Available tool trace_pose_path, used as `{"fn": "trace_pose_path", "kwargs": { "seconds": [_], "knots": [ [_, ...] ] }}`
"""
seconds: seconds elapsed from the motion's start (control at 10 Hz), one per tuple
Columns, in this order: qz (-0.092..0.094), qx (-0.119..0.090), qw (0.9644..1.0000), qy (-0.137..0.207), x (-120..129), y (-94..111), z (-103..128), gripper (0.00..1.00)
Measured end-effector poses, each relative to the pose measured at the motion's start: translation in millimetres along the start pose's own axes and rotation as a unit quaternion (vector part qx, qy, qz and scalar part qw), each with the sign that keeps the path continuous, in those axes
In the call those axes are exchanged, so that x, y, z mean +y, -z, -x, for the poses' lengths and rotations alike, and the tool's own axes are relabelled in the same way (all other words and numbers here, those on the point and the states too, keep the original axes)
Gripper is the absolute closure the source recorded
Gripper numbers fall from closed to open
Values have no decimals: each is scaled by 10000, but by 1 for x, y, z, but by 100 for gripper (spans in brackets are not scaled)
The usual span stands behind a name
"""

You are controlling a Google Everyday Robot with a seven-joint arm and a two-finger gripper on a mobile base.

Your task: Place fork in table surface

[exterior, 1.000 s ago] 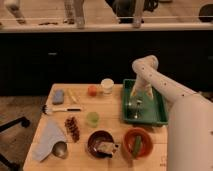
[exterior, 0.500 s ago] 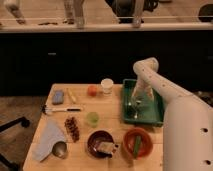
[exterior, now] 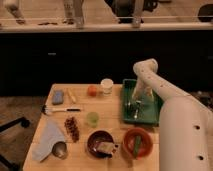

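fork (exterior: 135, 113): a silver glint low inside the green tray (exterior: 148, 118), right at the hand's tip; just lying there, not gripped.
hand (exterior: 136, 105): down in the tray, near its 9 o'clock wall; spread, not pressed together.
arm (exterior: 146, 67): white, with the elbow high over the tray's 12 o'clock rim, dropping straight in.
tray edge: it hugs the counter (exterior: 112, 107) along its 3 o'clock side.
open room: bare planks at the tray's 9 o'clock, running across to the green cup (exterior: 92, 118).
12 o'clock row: white cup (exterior: 106, 85), orange fruit (exterior: 92, 90), blue sponge (exterior: 58, 96).
6 o'clock edge: red bowl (exterior: 137, 142) just below the tray, with the dark bowl (exterior: 100, 143) beside it.
9 o'clock side: black-handled utensil (exterior: 60, 110), and nearer us a metal cup (exterior: 60, 149) on a grey cloth (exterior: 49, 136).
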Motion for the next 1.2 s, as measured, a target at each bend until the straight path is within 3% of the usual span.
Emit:
{"fn": "trace_pose_path", "kwargs": {
  "seconds": [0.4, 0.8, 1.2],
  "knots": [
    [58, -35, 9997, 248, -6, -8, -8, 20],
    [-2, -157, 9990, 417, -11, -16, -16, 20],
    [-276, -334, 9984, 369, -7, -21, -22, 20]
  ]
}}
